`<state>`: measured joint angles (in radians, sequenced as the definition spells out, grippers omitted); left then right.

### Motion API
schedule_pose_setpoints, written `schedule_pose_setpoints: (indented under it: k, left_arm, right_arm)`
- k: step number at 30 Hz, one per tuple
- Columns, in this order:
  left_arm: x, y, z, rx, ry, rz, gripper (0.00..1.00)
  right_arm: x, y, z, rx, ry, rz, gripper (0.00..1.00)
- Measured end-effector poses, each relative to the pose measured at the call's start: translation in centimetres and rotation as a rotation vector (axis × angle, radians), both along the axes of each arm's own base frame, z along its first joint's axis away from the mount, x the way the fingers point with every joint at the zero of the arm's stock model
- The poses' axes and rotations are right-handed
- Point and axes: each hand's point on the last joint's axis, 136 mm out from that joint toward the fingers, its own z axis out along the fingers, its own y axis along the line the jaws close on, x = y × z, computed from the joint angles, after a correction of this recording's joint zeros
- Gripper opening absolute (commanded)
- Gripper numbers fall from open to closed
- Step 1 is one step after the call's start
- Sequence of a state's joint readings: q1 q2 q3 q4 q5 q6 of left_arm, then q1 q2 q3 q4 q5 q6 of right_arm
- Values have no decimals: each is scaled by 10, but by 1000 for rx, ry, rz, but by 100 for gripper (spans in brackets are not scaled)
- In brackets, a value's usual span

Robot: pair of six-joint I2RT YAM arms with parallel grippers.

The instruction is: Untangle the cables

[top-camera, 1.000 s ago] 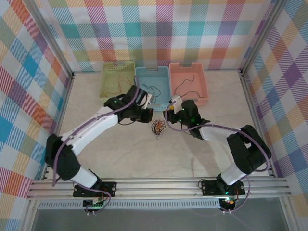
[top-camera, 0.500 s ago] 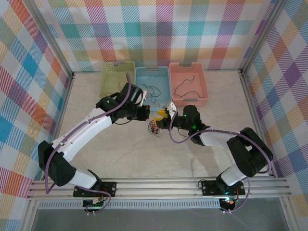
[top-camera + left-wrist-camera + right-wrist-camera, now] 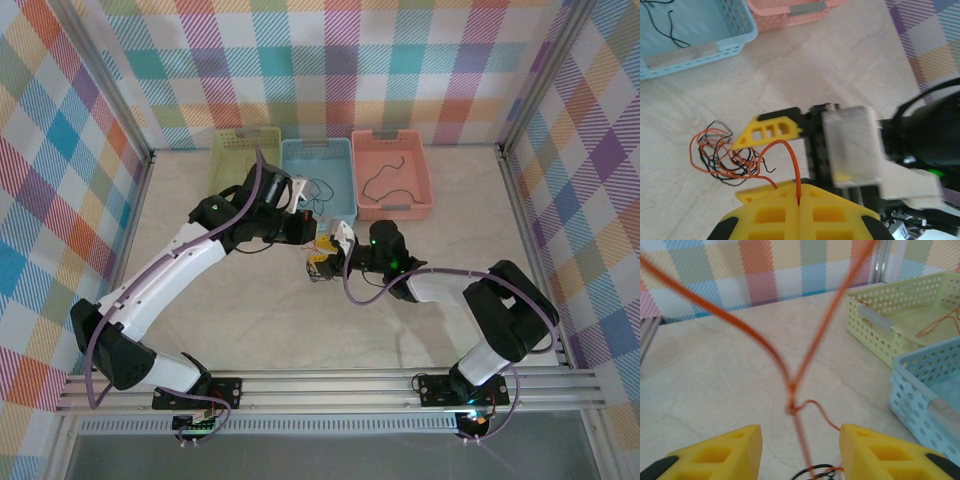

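A tangle of thin red-orange and black wires (image 3: pixel 322 268) lies as a loose knot near the middle of the beige marbled table (image 3: pixel 300 340), just in front of the baskets and between the two claws. It has no clear long axis. Its loops spread in all directions.

One red-orange strand (image 3: pixel 790 155) leaves the tangle, arches upward and drops straight into the left gripper (image 3: pixel 799 207). That gripper's yellow fingers are pressed together on the strand.

In the right wrist view, blurred red-orange lines (image 3: pixel 790 385) form a V, running from upper left and upper right down to a small knot. A single line continues from there down to the tangle. It passes through the gap of the right gripper (image 3: pixel 800 450), whose yellow fingers (image 3: pixel 715 455) stand spread apart with nothing clamped between them.

Three perforated plastic baskets stand side by side along the far edge of the table:
- The yellow-green basket (image 3: pixel 245 133) on the left holds a curled orange wire (image 3: pixel 940 322).
- The light blue basket (image 3: pixel 316 144) in the middle holds a thin black wire (image 3: pixel 671 27), snaking along its floor.
- The salmon-pink basket (image 3: pixel 390 135) on the right holds one dark wire (image 3: pixel 383 178) in a shallow S, lying roughly along the basket's length.
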<state>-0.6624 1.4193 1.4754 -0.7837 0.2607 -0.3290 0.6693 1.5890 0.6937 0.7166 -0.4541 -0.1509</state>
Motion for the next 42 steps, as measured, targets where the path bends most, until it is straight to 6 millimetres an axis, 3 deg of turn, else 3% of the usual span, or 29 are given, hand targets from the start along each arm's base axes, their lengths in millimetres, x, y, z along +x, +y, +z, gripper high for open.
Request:
schedule_pose_setpoints:
  k: [7, 11, 14, 22, 28, 35, 42]
  left_arm:
    - [-14, -4, 19, -74, 11, -38, 0]
    - [-21, -4, 44, -120, -18, -54, 0]
    - [-24, -2, 76, -167, -71, -54, 0]
    - [-56, 21, 191, -361, -288, -58, 0]
    - [-80, 50, 237, -429, -407, -21, 0]
    - [-86, 66, 244, -428, -450, 29, 0]
    - [-61, 53, 193, -347, -362, 60, 0]
  right_arm:
    - [25, -1, -11, -52, 11, -113, 37]
    - [37, -3, -21, -103, 41, -165, 36]
    - [42, -6, -26, -130, 54, -194, 36]
    - [50, -8, -36, -187, 79, -233, 36]
    - [54, -12, -44, -229, 94, -261, 37]
    - [55, -16, -55, -267, 115, -276, 39]
    - [46, -13, -48, -221, 97, -232, 43]
